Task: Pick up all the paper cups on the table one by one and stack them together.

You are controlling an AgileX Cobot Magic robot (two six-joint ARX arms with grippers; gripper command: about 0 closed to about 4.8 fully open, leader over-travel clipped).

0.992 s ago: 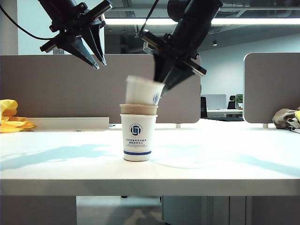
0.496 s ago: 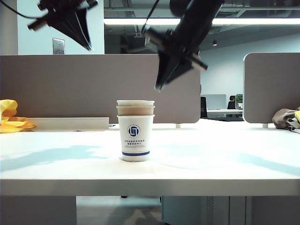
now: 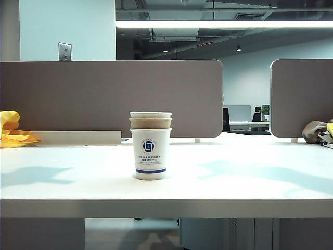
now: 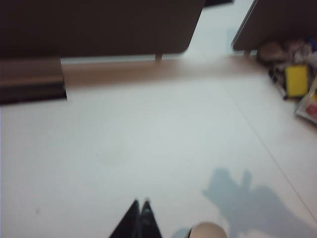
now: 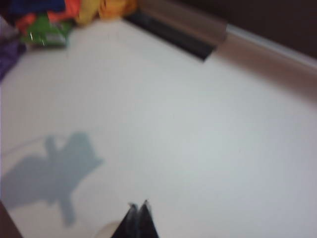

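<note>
The paper cups stand nested in one upright stack at the middle of the white table. The outer cup is white with a blue logo and band; a brown rim and a white rim show above it. Neither arm appears in the exterior view. My left gripper is shut and empty, high over the table, with the stack's rim just beside it at the picture's edge. My right gripper is also shut with nothing in it, above bare table, and a pale rim shows faintly by it.
Grey partition panels close off the table's far side, with a low grey rail at their foot. Yellow cloth lies at the far left. A bundle of bags and packets sits at the far right.
The right gripper let the top white cup drop into the stack, then shut. Both arms rose up out of the exterior view, and the left gripper closed too.
</note>
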